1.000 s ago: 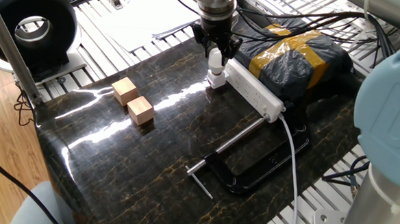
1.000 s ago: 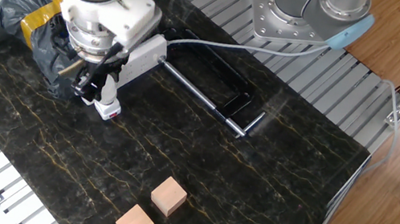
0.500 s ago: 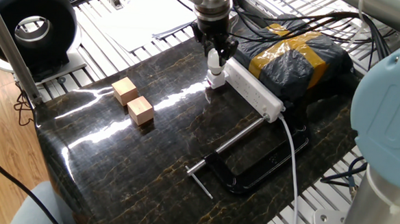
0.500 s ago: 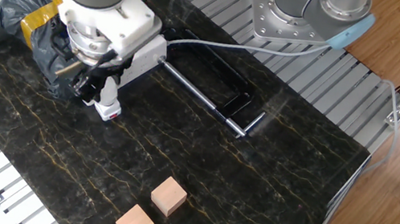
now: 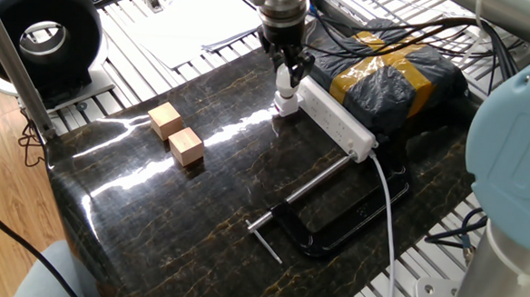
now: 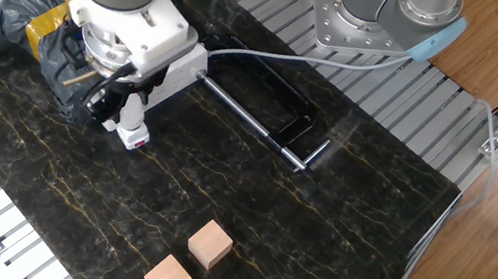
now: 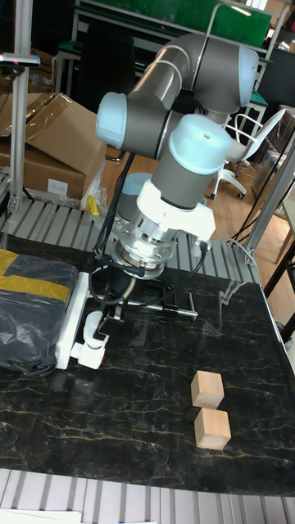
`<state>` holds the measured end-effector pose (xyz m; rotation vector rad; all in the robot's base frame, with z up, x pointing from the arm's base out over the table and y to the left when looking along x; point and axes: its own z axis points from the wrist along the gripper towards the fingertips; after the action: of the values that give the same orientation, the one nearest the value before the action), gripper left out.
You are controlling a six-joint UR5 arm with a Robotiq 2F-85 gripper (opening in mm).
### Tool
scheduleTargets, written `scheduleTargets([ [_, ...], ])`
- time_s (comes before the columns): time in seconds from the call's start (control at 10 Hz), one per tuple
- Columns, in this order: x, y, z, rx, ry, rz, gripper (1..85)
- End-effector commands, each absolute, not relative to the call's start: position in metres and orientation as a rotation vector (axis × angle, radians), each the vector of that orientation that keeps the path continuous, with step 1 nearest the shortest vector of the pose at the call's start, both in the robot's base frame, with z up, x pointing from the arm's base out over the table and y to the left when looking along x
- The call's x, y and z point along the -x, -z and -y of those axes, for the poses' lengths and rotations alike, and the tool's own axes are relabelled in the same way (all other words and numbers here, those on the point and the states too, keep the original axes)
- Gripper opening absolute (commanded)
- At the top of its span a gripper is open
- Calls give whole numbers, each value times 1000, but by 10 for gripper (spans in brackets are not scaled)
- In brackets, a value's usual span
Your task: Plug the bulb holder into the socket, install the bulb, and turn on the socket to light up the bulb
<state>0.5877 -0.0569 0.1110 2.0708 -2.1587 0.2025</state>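
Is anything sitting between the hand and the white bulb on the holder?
Nothing visible: the hand hangs directly over the small white round-topped bulb, which stands in the white cube holder at the end of the long white power strip.

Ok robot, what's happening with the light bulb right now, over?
Claw over bulb, grip state unclear. Bulb upright in bulb holder at socket end, unlit. Nothing in the way; wooden blocks well aside.

No text, label or number can be read in any view. The surfaces shown carry no legible markings.
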Motion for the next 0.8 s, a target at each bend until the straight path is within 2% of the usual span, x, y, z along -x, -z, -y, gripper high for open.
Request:
scheduleTargets([
  [0.0, -587, -112, 55, -1954, -226, 2272, 13],
  [0.7, -585, -106, 45, -1717, -178, 2519, 13],
])
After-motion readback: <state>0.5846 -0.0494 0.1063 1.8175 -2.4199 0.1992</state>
